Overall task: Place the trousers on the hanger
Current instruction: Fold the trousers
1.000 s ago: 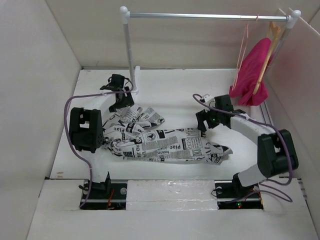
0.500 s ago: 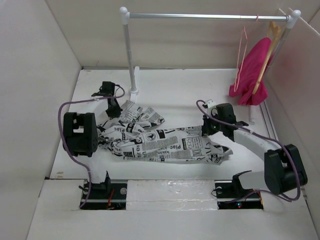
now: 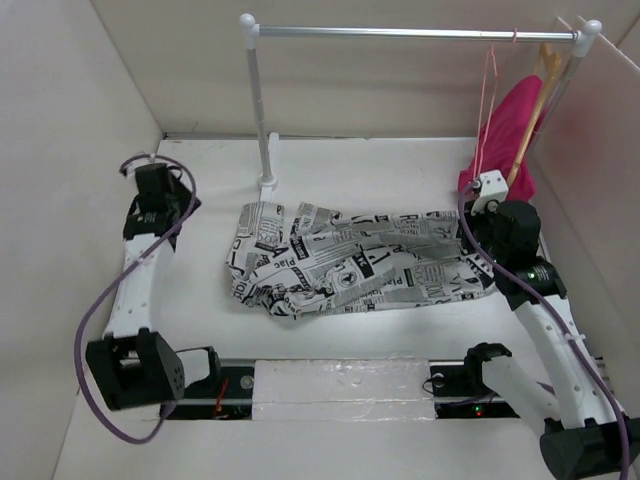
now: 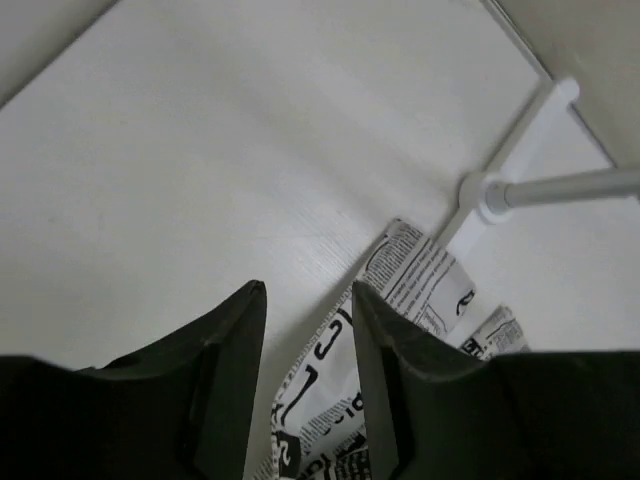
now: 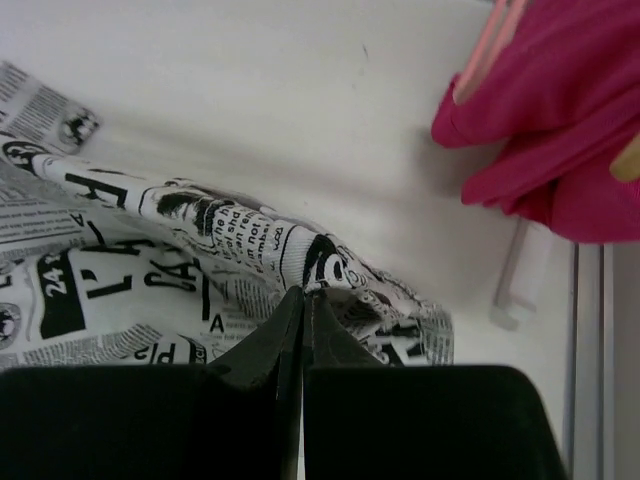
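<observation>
The trousers, white with black newspaper print, lie spread across the middle of the table. My right gripper is at their right end. In the right wrist view it is shut on a bunched edge of the trousers. My left gripper sits far left near the wall, apart from the cloth. Its jaws stand open with nothing between them, and the trousers lie beyond. The hanger, a thin salmon-pink wire, hangs from the rail at the right; the hanger also shows beside my right gripper.
A white clothes rack stands at the back, with its rail overhead and its post base just behind the trousers. A magenta garment hangs on a wooden hanger at the right. Walls close in on both sides.
The trousers went from a crumpled strip to a flatter spread, shifted back and right. My right gripper shut on their right end and pulled right. My left gripper withdrew to the far left and partly closed.
</observation>
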Robot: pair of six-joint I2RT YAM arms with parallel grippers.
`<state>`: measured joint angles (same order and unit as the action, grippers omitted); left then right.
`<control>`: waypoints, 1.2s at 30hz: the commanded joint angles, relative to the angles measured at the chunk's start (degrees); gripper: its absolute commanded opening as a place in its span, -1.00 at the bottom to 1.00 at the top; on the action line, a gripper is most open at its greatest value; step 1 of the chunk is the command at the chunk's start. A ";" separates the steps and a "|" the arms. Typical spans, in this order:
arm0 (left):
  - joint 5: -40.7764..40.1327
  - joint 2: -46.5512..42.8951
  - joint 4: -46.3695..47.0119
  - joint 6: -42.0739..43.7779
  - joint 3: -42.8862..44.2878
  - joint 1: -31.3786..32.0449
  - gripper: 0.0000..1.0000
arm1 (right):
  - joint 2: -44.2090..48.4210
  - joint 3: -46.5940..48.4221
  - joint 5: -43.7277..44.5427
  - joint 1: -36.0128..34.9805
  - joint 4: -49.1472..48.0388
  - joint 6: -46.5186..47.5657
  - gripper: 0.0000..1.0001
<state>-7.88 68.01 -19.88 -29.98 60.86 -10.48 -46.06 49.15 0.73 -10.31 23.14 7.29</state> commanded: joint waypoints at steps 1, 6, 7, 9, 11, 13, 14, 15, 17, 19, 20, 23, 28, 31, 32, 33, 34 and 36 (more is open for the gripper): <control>6.65 13.84 -2.14 6.14 5.34 10.61 -0.05 | -1.75 -0.81 0.17 2.92 4.11 0.71 -1.00; 10.69 27.67 -3.07 9.33 11.29 18.73 0.19 | -0.34 -0.63 -0.29 2.92 2.70 0.62 -1.00; 11.21 29.10 -2.54 8.37 11.56 18.74 0.21 | -0.34 0.24 -0.29 2.92 3.40 0.79 -1.00; 9.82 33.39 -2.36 7.74 12.70 18.74 0.28 | -0.17 0.86 -0.29 2.92 4.72 0.97 -1.00; 6.33 37.35 -4.63 8.35 15.41 18.74 0.32 | 0.53 0.78 -2.40 2.92 5.25 1.06 -1.00; 3.85 41.06 -7.11 8.53 15.96 18.74 0.32 | 1.06 0.34 -2.23 3.44 5.43 1.67 -1.00; 3.40 41.15 -6.41 8.44 13.95 18.74 0.28 | 0.72 0.25 -2.40 3.45 5.86 1.85 -1.00; 2.70 40.54 -5.88 7.92 12.89 18.74 0.21 | 0.62 0.34 -2.84 3.45 6.22 1.94 -1.00; 1.39 39.31 -5.52 6.00 9.65 18.74 -0.29 | 0.62 0.25 -3.72 3.45 6.66 1.94 -1.00; 0.23 35.98 -4.65 4.58 6.73 18.74 -0.89 | 1.06 -0.45 -4.51 3.45 6.22 1.94 -1.00; 0.41 34.66 -3.95 3.79 3.42 18.13 -1.00 | 1.15 -0.71 -4.69 3.45 5.52 1.94 -1.00; 4.88 28.60 -0.35 3.78 -1.51 16.82 -1.00 | 0.63 -1.95 -6.18 3.45 3.77 1.85 -1.00; 15.60 24.89 0.99 7.03 -0.14 16.28 -0.41 | -1.75 -1.86 -7.85 3.45 3.41 2.99 -1.00; 10.03 24.20 -2.79 6.17 1.89 16.81 -1.00 | -1.92 -1.07 -7.50 3.45 3.41 3.26 -1.00; 8.51 23.49 -3.49 5.46 1.37 15.85 -1.00 | -1.84 -0.81 -7.41 3.45 3.41 3.34 -1.00; 4.49 21.92 -5.24 4.76 0.67 13.67 -1.00 | -1.92 -0.63 -7.24 3.45 3.58 3.35 -1.00; 0.80 20.86 -6.13 2.66 -0.03 11.90 -1.00 | -1.92 -0.54 -6.45 3.45 3.58 3.52 -1.00; -1.51 15.44 -7.62 0.19 -3.80 6.99 -1.00 | -2.54 -0.98 -6.10 3.98 4.20 3.61 -1.00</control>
<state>-1.28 91.44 -22.59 -25.96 59.51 2.81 -48.47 46.98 -5.63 -7.03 29.58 10.15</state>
